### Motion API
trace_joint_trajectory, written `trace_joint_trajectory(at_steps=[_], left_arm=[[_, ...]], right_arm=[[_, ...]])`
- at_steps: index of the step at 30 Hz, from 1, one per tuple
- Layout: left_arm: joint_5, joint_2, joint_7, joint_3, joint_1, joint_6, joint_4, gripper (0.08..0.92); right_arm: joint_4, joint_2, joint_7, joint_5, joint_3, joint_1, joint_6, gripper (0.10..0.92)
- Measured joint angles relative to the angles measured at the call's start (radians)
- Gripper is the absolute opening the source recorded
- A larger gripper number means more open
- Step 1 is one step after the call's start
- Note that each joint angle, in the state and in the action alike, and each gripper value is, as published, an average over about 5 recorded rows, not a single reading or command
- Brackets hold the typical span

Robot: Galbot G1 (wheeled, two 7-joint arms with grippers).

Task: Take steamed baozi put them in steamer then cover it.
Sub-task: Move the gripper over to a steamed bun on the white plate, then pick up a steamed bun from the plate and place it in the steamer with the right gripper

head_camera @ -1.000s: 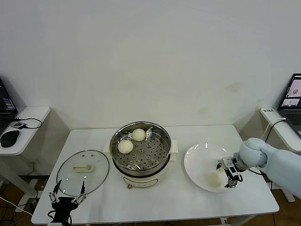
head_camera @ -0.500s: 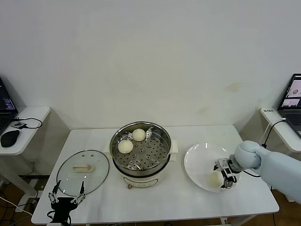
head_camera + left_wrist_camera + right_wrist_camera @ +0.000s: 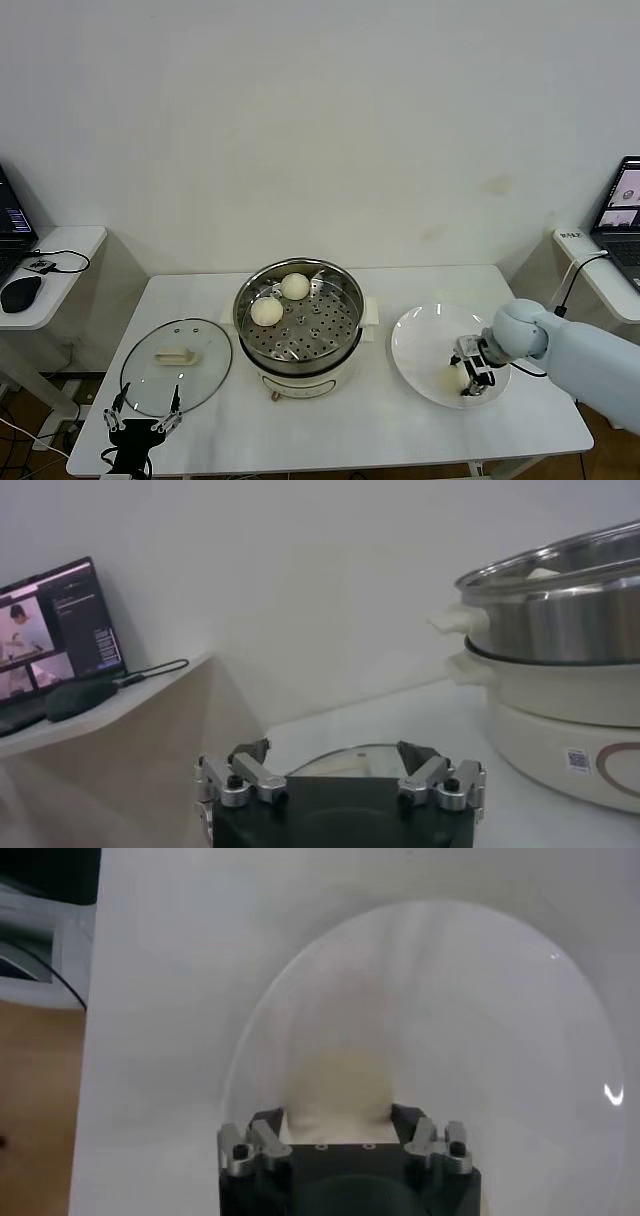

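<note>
Desk (image 3: 350,425) is white and rectangular, its front edge close to the robot. Steamer (image 3: 300,325) sits mid-desk: shiny steel pot, perforated tray, cream base with small side handles. Two smooth round baozi (image 3: 267,311) lie on the tray's left and rear part, apart from each other; the rest of the tray is bare metal. Lid (image 3: 176,365) lies flat on the desk left of the steamer, clear glass, metal rim, cream rectangular handle; its near rim is close to the desk's front-left edge. Plate (image 3: 425,335), flat glossy white, sits right of the steamer with a strip of bare desk between them.

Right gripper (image 3: 470,372) is down on the plate's near right part, fingers (image 3: 262,1138) on either side of a third bun (image 3: 338,1088); whether they already pinch it I cannot tell. In the wrist view that bun sits tight against the gripper body, with plate rim curving round beyond it.

Left gripper (image 3: 143,418) hangs at the front-left desk edge just before the lid, fingers (image 3: 240,775) spread, holding nothing. Side shelf (image 3: 45,290) with a mouse stands left of the desk.
</note>
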State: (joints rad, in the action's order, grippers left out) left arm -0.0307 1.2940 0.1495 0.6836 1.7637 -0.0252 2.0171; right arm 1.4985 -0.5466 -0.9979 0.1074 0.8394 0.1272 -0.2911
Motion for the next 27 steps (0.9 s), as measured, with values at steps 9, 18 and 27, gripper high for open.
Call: trace_joint_trajectory(at_steps=[9, 18, 27], left_arm=[[-0.001, -0.006, 0.000, -0.003, -0.004, 0.001, 0.007, 0.823], [-0.009, -0.018, 0.000, -0.005, -0.007, 0.001, 0.010, 0.823], [-0.017, -0.026, 0.000, -0.003, -0.012, 0.000, 0.007, 0.823]], right_arm=[[0.017, 0.017, -0.038, -0.049, 0.027, -0.109, -0.004, 0.636], [0.024, -0.002, -0.073, -0.154, 0.079, -0.304, -0.017, 0.636], [0.028, -0.065, -0.084, -0.273, 0.181, -0.547, -0.030, 0.636]])
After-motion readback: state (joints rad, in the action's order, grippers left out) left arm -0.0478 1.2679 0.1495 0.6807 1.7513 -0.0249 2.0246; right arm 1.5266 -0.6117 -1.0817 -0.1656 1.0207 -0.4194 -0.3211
